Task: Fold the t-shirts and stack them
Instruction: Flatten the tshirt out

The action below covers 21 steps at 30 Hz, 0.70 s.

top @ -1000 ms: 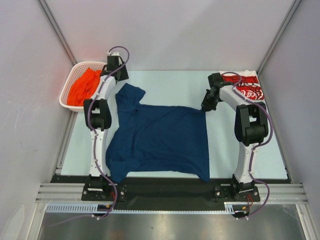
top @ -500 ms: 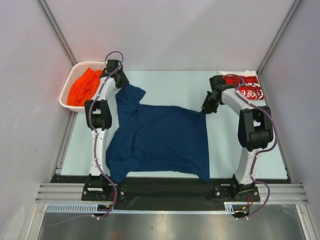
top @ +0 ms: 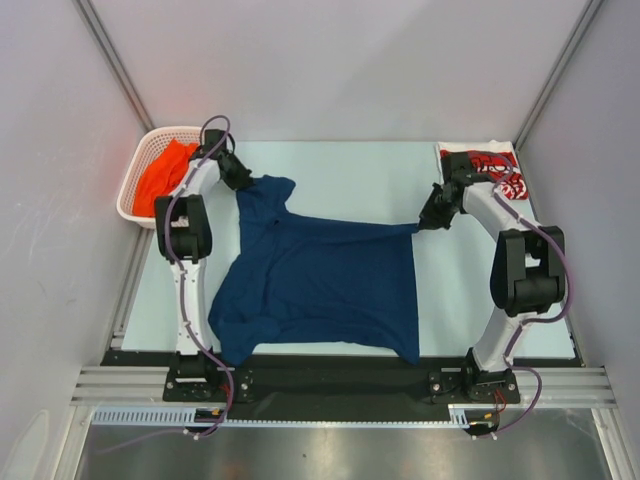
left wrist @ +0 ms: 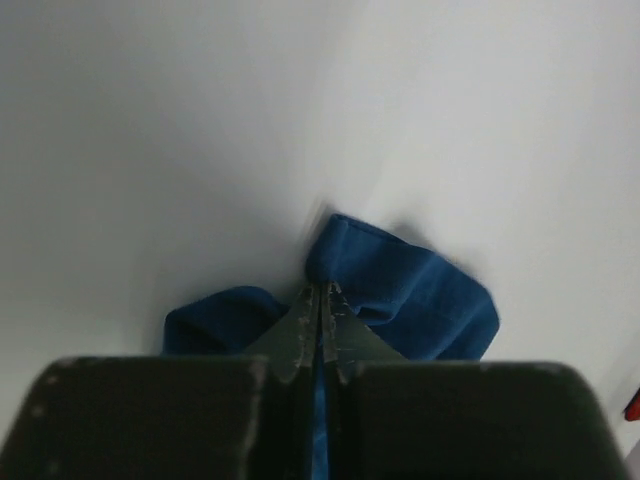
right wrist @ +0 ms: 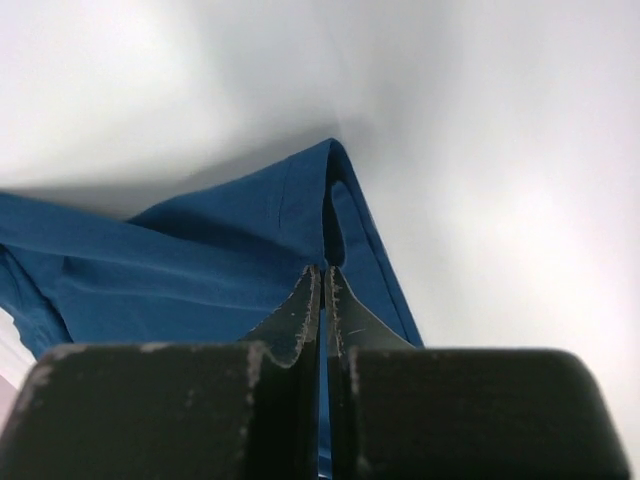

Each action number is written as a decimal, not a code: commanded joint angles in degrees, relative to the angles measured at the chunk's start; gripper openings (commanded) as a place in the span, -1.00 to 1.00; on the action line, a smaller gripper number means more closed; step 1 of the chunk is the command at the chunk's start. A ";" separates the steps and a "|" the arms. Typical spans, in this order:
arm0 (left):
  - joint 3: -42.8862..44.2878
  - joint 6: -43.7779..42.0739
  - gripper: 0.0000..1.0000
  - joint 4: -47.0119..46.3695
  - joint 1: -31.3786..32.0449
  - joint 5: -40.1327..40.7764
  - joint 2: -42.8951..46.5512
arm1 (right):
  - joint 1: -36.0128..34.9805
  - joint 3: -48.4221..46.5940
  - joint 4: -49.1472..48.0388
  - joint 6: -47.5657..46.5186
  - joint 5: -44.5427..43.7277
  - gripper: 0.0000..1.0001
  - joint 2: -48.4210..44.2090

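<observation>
Both arms have moved in the last second. The left gripper [top: 243, 181] has come off the basket side onto the navy tee [top: 315, 280] and shut, and the right gripper [top: 428, 222] has drawn rightward, tightening the far edge.

The navy tee lies spread over the middle of the table, its near side by the arm bases. The left jaws are pressed together on a bunched fold at the far left sleeve, and the right jaws pinch the far right corner.

This looks like the stretch before a fold. To do it well, both corners should probably rise together at the same height under even tension, so the cloth neither sags in the middle nor slips from either thin pinch. The left bite looks small, so a slow pull seems wise.

The red tee [top: 495, 170] sits folded at the far right corner. The orange tee [top: 165, 175] is heaped in the basket [top: 131, 182] at far left.

The table [top: 340, 170] is pale and smooth, with plain light walls [top: 330, 60] close around it.
</observation>
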State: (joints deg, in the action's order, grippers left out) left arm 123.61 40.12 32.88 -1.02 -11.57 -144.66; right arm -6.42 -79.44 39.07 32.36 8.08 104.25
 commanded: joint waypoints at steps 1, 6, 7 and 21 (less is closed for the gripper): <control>-9.06 -3.19 -0.99 5.80 0.40 3.40 4.99 | 0.53 1.73 2.32 -2.21 0.01 -1.00 -5.18; -13.12 -9.17 -0.99 3.25 4.00 10.33 14.48 | 0.61 5.78 3.56 -3.88 0.27 -1.00 -8.79; -14.18 -11.44 -0.99 1.93 4.61 11.47 16.41 | 0.79 6.31 3.82 -4.06 0.62 -1.00 -9.32; -47.47 -13.84 -0.99 1.22 19.90 23.61 50.95 | 0.44 11.40 8.22 -6.52 3.34 -1.00 -17.76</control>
State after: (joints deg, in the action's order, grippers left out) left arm 82.81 25.89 32.27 18.02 8.86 -98.24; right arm -5.96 -69.52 45.78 26.92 9.78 90.06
